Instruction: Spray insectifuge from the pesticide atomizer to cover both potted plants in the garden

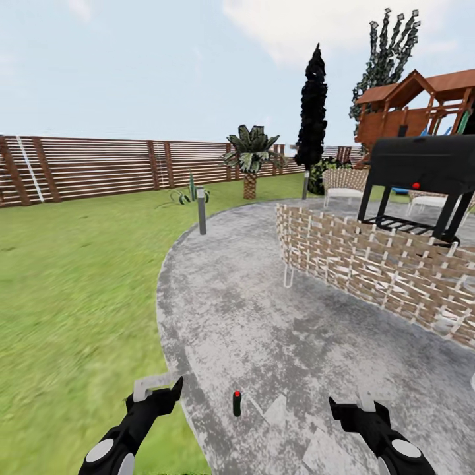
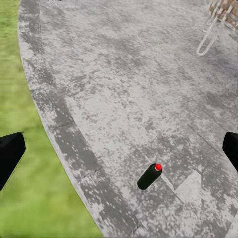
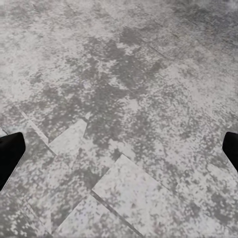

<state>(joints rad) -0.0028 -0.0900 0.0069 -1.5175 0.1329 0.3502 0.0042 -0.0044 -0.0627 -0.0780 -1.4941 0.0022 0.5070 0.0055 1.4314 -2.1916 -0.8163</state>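
We're seeing a woven wicker sofa w/ white metal legs (image 1: 369,264) sitting on the paving, a black barbecue grill (image 1: 422,175) standing behind it, a short grey lamp post (image 1: 201,211) standing at the patio edge, and a wooden playhouse (image 1: 422,105) rising beyond.

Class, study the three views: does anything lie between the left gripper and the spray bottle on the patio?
Nothing visible does. The bottle stands alone on bare paving, between the left gripper and right gripper; both are open and apart from it.
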